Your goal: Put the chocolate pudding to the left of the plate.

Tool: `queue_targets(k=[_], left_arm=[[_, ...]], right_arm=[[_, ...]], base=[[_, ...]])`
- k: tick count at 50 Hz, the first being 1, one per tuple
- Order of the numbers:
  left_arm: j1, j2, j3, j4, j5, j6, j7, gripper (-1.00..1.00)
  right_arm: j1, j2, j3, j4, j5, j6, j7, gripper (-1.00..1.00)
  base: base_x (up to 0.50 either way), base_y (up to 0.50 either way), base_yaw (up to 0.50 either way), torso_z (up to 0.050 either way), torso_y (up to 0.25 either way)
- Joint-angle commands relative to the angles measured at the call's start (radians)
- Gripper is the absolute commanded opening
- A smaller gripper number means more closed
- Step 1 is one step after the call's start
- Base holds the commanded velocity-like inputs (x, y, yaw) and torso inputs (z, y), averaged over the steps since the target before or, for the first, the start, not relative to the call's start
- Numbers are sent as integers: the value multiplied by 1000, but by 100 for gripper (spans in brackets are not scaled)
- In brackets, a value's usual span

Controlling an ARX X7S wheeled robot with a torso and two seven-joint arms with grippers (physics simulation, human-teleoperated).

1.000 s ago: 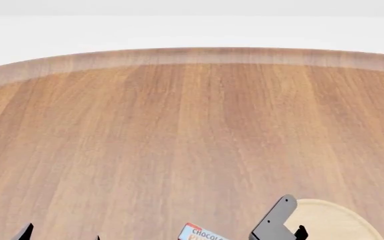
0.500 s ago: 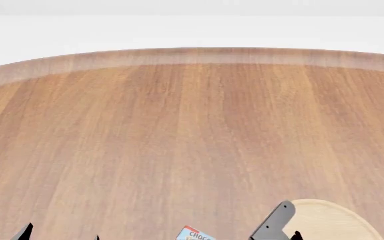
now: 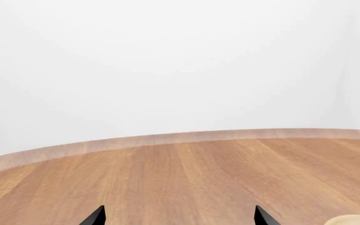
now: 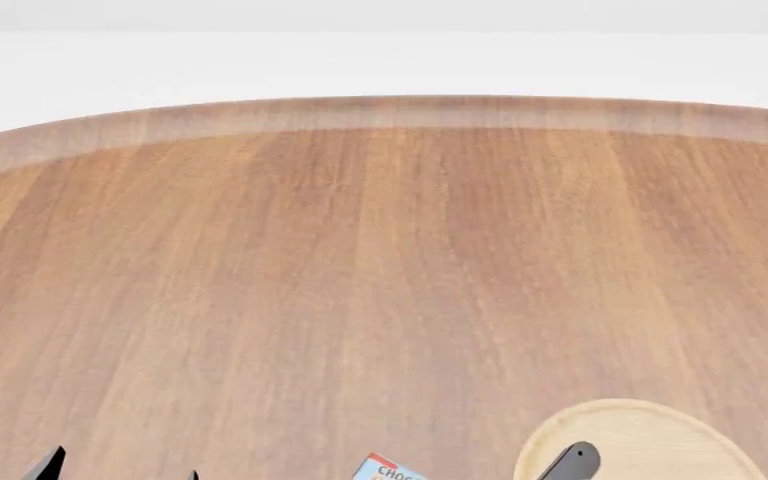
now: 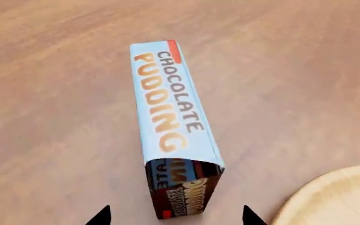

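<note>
The chocolate pudding (image 5: 174, 136) lies on the desk (image 4: 357, 280) just left of the plate (image 4: 651, 435); my right tool (image 5: 175, 216) stands apart, gripping nothing. Looks nearly finished.

One pudding carton (image 5: 170, 126) lies on one wooden tabletop (image 4: 357, 280). One plate (image 4: 651, 440) sits there too. Two grippers show.

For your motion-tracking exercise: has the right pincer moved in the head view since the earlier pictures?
Yes. The right pincer has dropped toward the view's bottom edge, measured against the plate.
</note>
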State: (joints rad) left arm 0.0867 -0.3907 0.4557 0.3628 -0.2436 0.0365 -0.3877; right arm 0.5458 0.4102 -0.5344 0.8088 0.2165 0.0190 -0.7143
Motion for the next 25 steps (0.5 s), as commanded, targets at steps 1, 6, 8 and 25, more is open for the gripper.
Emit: queue_targets(k=[1,6,8,25], left_arm=[[1,-2,3,0,0,4,-2,100],[3,-4,4,10,1,-2,-7,100],[3,-5,3,11,0,0,-7,100],[14,-18,2,48,-1,-2,-16,100]], right_arm=[[-177,96,89,-373,80,114,129,100],[-368,185,180,-759,177,201,259,100],[-439,208,205,-855,185,196,309,100],[-851,269,383,-1285,224,67,550,100]], base=[[0,0,0,0,0],[0,0,0,0,0],[0,0,0,0,0],[0,0,0,0,0]])
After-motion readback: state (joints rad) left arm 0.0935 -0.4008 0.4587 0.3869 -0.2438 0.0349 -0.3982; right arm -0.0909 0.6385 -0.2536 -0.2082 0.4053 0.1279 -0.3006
